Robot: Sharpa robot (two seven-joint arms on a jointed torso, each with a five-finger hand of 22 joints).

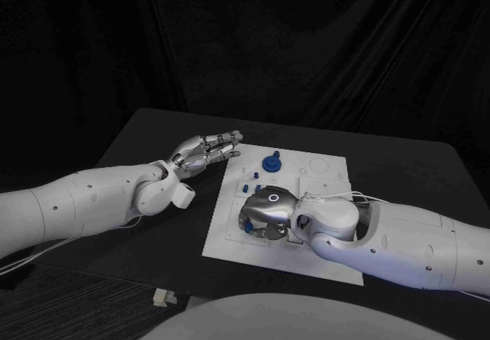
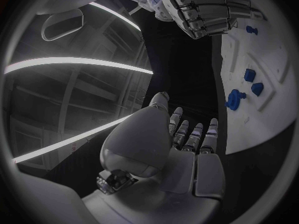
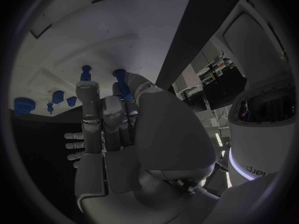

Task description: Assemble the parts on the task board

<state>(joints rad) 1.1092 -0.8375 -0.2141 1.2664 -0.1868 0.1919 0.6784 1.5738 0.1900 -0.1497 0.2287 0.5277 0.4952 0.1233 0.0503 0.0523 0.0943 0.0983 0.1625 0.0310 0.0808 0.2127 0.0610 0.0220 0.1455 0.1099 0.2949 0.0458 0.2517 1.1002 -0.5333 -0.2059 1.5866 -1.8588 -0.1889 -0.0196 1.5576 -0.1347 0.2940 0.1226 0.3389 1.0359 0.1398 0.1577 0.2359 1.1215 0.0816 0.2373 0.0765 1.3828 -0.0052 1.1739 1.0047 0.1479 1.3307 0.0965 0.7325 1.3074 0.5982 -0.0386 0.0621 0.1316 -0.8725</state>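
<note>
The right hand [image 1: 263, 212] hovers palm-down low over the near half of the white task board [image 1: 327, 177], fingers curled beside a blue peg [image 3: 121, 82]; whether they grip it cannot be told. The left hand [image 1: 204, 154] waits off the board's left edge, fingers apart, holding nothing. A round blue knob [image 1: 270, 163] (smooth plastic, it appears) stands on the board's far half. The risk: the curled metal fingers could knock the small neighbouring pegs [image 3: 85, 73] askew.
</note>
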